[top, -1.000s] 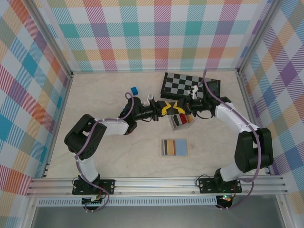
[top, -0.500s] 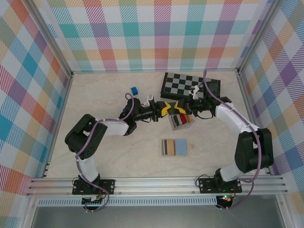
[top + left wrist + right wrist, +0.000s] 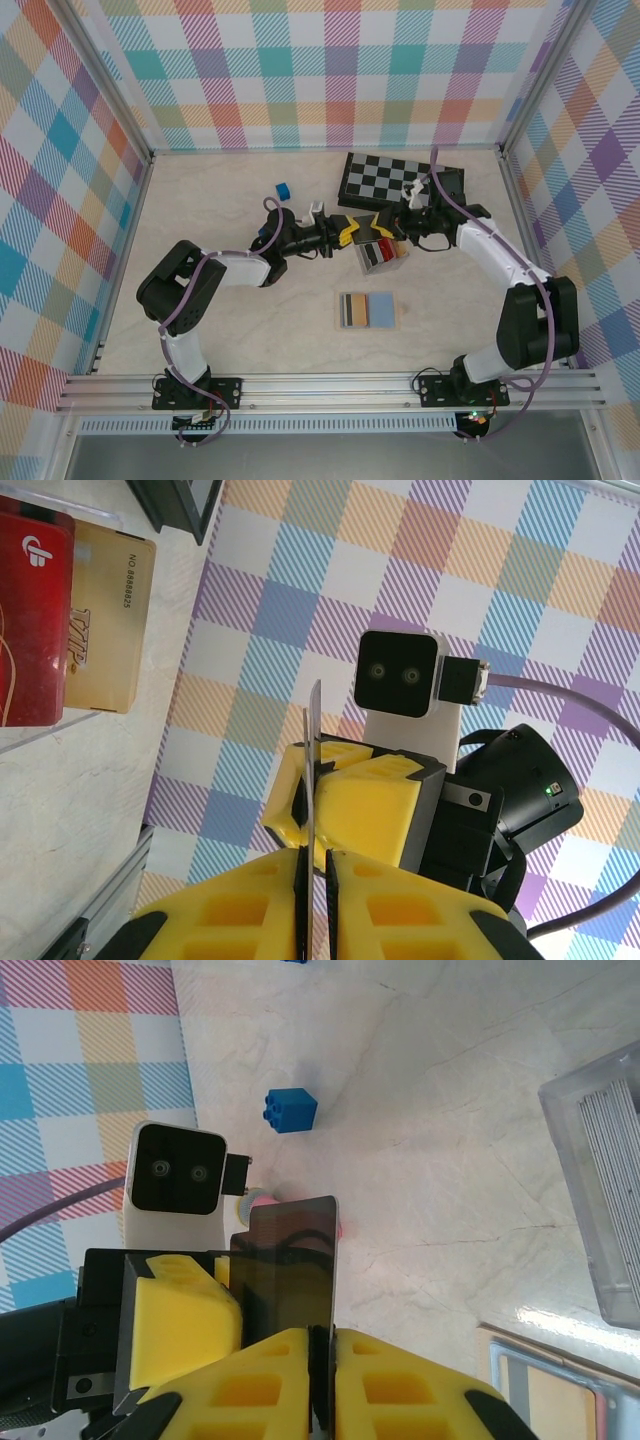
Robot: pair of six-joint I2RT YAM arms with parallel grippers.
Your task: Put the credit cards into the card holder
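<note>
Closing tighter, the right pincer grips the black card, which the left pincer also pinches, both nearly shut.

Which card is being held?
The black card, pinched by the left gripper and right gripper; red card and tan card sit in the clear case.

The right end effector has tightened on the black card as its arm swung slightly outward.

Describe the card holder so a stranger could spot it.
From the checkerboard at the back, come forward, past the clear case. The card holder lies open and flat by itself. It is tan-edged, with one striped panel and one blue-grey.
</note>
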